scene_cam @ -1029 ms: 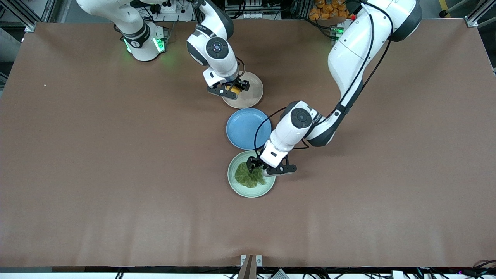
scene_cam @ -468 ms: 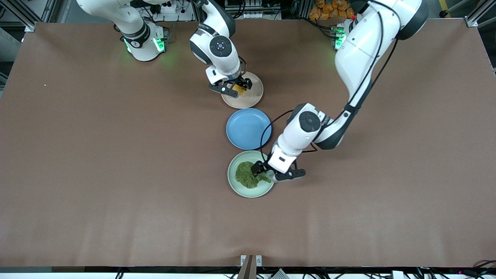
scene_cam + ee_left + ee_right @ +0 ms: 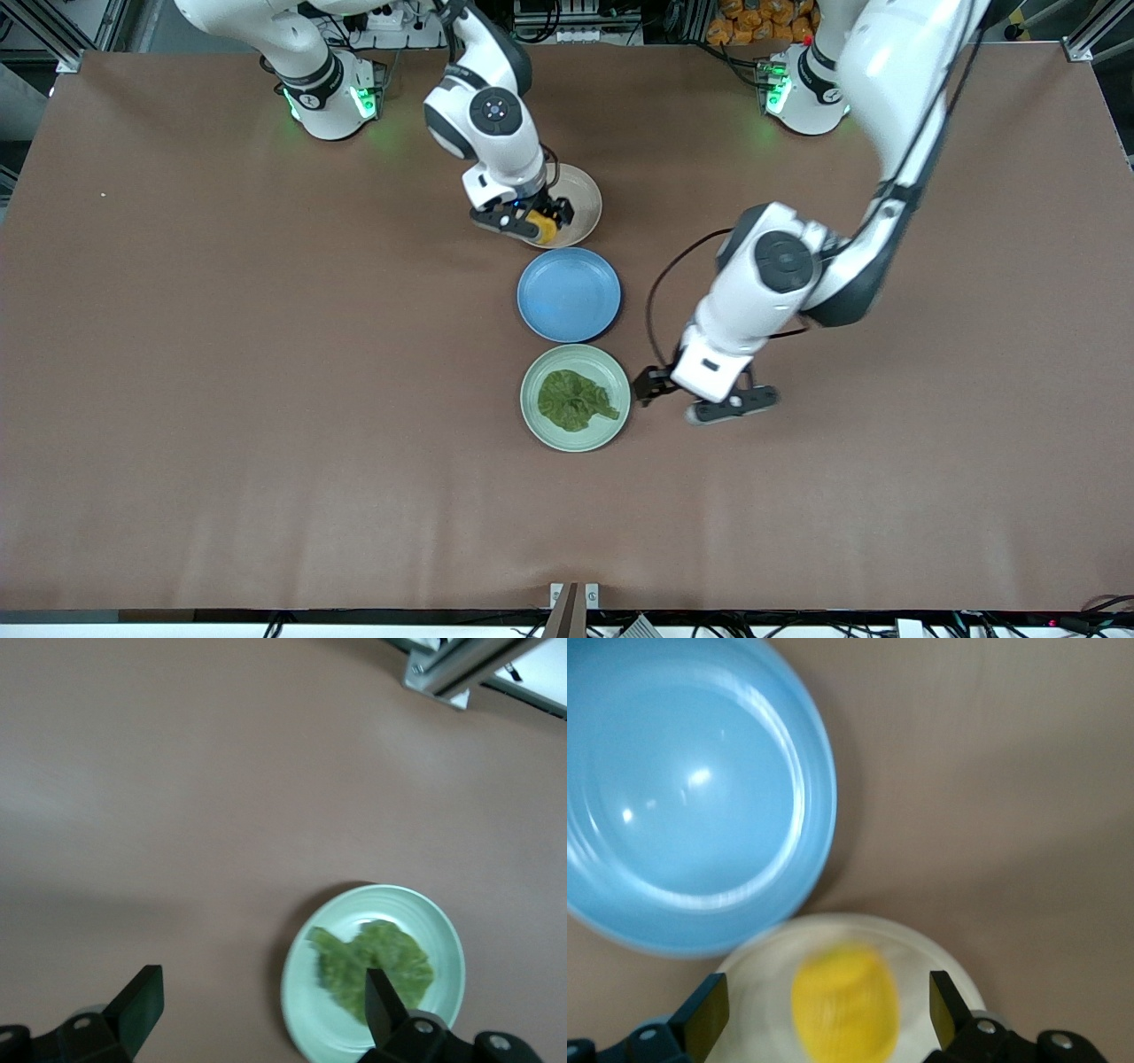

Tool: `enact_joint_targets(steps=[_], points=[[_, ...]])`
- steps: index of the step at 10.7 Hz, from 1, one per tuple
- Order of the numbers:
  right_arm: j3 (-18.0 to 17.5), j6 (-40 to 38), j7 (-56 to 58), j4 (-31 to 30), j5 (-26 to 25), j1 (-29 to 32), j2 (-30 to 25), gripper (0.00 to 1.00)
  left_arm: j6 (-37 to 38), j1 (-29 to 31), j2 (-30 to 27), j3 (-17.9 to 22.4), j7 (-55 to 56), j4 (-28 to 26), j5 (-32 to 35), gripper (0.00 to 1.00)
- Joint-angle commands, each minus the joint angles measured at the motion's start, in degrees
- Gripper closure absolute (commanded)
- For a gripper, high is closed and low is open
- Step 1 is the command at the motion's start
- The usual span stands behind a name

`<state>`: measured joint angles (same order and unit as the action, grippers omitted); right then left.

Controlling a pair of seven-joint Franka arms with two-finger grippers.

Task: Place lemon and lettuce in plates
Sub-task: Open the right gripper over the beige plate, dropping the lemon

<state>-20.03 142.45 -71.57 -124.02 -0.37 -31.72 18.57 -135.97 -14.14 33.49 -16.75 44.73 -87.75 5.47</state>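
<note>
The lettuce (image 3: 576,400) lies in the mint green plate (image 3: 532,418), which is nearest the front camera. My left gripper (image 3: 697,400) is open and empty, up over bare table beside that plate toward the left arm's end. In the left wrist view the lettuce (image 3: 376,958) and mint plate (image 3: 299,997) show past one fingertip (image 3: 386,1003). The lemon (image 3: 543,229) rests on the beige plate (image 3: 582,199). My right gripper (image 3: 528,217) is open just above it. In the right wrist view the lemon (image 3: 844,1003) sits between the spread fingers, apart from both.
A bright blue plate (image 3: 568,293) sits between the beige and mint plates, close to both. It also shows in the right wrist view (image 3: 682,788). The brown table (image 3: 266,354) stretches wide on both sides of the row of plates.
My left gripper has left the lettuce in the mint plate and drawn away toward the left arm's end. My right gripper has shifted slightly over the beige plate, with the lemon now lying below it.
</note>
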Motion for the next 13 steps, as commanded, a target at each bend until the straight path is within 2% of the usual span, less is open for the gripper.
enact_joint_targets(steps=[1,2,5,7,9,11,13], points=[[0.25,-1.12,10.16,0.54,-4.81,7.61,-0.63,0.00,9.73,6.21,-7.71,0.06,-11.99,-1.99,0.07,0.00],[0.25,-3.04,17.88,0.54,-4.81,11.55,-1.42,0.00,14.29,9.36,-10.87,0.06,-17.86,-1.90,0.07,0.00],[0.25,-9.81,32.14,1.77,-4.81,20.18,-3.36,0.00,24.32,13.69,-16.95,0.05,-23.36,-1.63,0.07,0.00],[0.34,-9.83,43.82,1.68,-4.81,27.82,-2.84,0.00,31.79,16.06,-21.34,-0.03,-26.87,-1.37,-0.54,0.00],[0.26,-10.09,52.64,1.07,-4.90,34.32,-3.53,0.00,35.76,16.78,-25.47,-0.03,-28.90,-1.37,-0.72,0.00],[0.25,-10.17,52.85,-2.78,-4.90,35.15,-7.99,0.00,40.24,16.95,-29.16,0.14,-28.91,-1.28,-0.90,0.00],[0.17,-15.07,53.19,-4.82,-4.82,35.15,-13.71,0.00,44.11,18.44,-32.24,-0.03,-29.08,-1.37,-0.90,0.00]])
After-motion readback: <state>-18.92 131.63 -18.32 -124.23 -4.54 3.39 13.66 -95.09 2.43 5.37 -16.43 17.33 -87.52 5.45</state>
